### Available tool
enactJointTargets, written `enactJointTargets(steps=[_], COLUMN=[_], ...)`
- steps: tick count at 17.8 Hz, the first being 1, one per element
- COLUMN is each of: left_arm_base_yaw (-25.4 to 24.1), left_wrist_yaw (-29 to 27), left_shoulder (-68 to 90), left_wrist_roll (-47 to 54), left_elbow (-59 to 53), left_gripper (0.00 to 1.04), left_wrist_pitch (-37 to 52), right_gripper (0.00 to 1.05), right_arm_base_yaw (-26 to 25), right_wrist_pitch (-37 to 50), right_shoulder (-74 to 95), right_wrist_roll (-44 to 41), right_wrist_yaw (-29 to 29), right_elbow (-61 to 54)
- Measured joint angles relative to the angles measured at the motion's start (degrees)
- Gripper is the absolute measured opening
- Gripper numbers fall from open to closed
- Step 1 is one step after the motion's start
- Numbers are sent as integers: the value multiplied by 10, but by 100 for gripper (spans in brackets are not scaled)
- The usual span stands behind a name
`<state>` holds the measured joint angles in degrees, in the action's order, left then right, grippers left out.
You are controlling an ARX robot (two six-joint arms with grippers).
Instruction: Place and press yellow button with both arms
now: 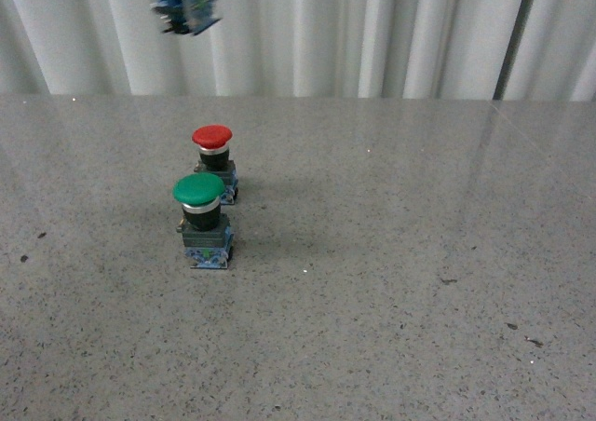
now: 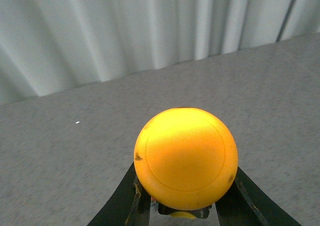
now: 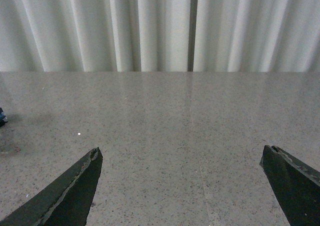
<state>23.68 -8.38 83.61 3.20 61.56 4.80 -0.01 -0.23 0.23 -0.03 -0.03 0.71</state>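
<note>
In the left wrist view the yellow button [image 2: 186,156] fills the middle, its round cap facing the camera. My left gripper [image 2: 186,198] is shut on its body, with one black finger [image 2: 122,203] on each side below the cap. In the front view only the button's blue-grey base with a yellow tab [image 1: 185,4] shows, hanging high above the table at the top left. My right gripper [image 3: 181,151] stands open over the bare grey table [image 3: 165,116], nothing between its fingers [image 3: 75,186]. The right arm is not in the front view.
A green-capped button [image 1: 199,218] stands upright on the speckled grey table [image 1: 400,253], left of centre. A red-capped button [image 1: 213,160] stands just behind it. A white pleated curtain [image 1: 372,30] closes off the far edge.
</note>
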Motion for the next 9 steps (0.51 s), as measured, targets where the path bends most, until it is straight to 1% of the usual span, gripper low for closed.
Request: enactJointTargets(steps=[2,6,9], left_arm_base_yaw=[39,106,135], left_wrist_yaw=[-4,-13,-27], left_shoulder=[55,161,200], left_wrist_roll=[-21,-81,-124], left_elbow=[50,109,119], left_gripper=[27,27,27], left_wrist_pitch=[-12,-25,-21], right_gripper=[98,98,98], right_arm_base_yaw=[0,0,0], right_wrist_pitch=[0,0,0], right_shoulder=[0,0,0], right_wrist_roll=[0,0,0], right_wrist_yaw=[0,0,0], right_elbow=[0,0,0])
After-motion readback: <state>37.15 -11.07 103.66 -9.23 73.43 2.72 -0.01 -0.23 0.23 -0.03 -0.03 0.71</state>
